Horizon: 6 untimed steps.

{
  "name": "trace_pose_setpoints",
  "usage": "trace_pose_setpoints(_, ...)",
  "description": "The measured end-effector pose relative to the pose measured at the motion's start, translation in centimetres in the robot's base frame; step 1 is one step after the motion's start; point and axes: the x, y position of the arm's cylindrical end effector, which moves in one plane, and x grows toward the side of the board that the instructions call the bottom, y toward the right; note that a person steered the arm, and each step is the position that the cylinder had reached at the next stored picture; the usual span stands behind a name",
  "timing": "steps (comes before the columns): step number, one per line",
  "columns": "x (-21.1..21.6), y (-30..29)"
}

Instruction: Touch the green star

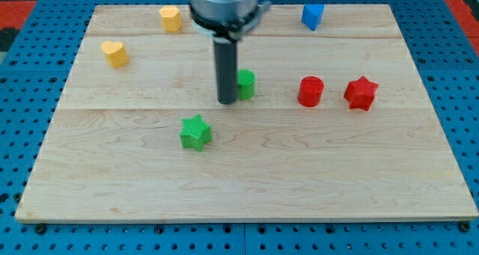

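The green star [196,132] lies on the wooden board [247,180], a little left of centre. My tip [227,101] ends the dark rod that comes down from the view's top. The tip stands above and to the right of the green star, with a clear gap between them. A second green block [245,84], partly hidden by the rod, sits right beside the tip on its right.
A red cylinder [310,91] and a red star [361,93] lie to the right. A blue block [312,16] is at the top right. Two yellow blocks lie at the top left, one [171,18] near the rod and one [114,53] further left.
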Motion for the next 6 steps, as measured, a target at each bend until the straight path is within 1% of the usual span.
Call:
trace_pose_setpoints(1,-1.1,-2.5)
trace_pose_setpoints(2,0.3,-3.7)
trace_pose_setpoints(3,2.1,-6.4)
trace_pose_setpoints(4,6.3,1.2)
trace_pose_setpoints(5,8.2,9.0)
trace_pose_setpoints(6,9.1,14.3)
